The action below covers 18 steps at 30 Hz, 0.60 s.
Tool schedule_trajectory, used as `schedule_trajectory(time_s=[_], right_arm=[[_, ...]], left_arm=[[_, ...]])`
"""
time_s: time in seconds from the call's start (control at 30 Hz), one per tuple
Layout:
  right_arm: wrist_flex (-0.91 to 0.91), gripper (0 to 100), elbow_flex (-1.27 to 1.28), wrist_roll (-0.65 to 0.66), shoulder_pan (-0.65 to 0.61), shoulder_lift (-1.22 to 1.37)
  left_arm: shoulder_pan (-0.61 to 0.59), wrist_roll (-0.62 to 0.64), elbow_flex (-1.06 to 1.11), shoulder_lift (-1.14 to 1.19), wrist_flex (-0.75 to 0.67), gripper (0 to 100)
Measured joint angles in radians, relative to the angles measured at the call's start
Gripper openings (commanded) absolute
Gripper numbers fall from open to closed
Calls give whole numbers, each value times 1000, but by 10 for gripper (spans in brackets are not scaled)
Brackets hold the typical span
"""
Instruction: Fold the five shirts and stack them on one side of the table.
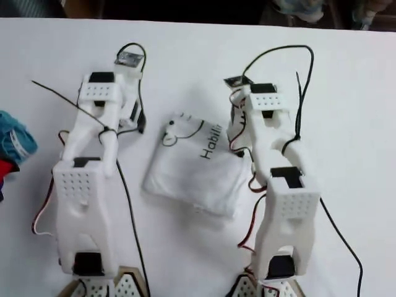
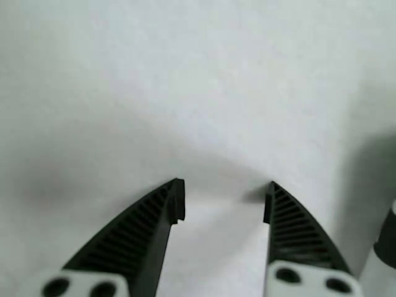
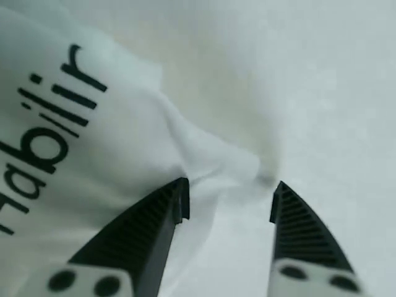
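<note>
Down at your right end effector, the two fingers are spread apart with nothing between them yet. The rumpled edge of the white shirt sits right at the fingertips. One finger looks to be on or just over the cloth, while the other is out over bare tabletop. So the shirt's edge runs roughly through the gap, which is a decent setup for a pinch.

From above, that shirt lies between your two arms as a compact, slightly crooked rectangle. The side with the dark lettering is turned toward the right arm, and the collar end points away from the arm bases. I'd say you're mid-fold on this one. It's doubled over, but it's puffy and the edges don't line up, so it probably wants one more fold or a tidy-up before it goes on a stack.

Next move, as I read it: drop a touch lower, close on that edge so you catch all the layers rather than just the top one, then carry it across. Thin cotton slips, so go slow.

Your left end effector is also spread wide with nothing in it, over plain tabletop, near the shirt but off it.

Further out, at the tabletop's left edge, there's some blue cloth with a bit of red cloth beside it. They're likely other shirts, though I can't tell if they're folded.
</note>
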Motion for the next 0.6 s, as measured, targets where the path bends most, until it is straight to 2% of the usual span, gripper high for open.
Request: schedule_trajectory(time_s=[0.13,0.6], right_arm=[[2,9,-28,0,0,2],[6,20,-146,0,2,2]], left_arm=[[0,0,0,0,0,225],[0,0,0,0,0,225]])
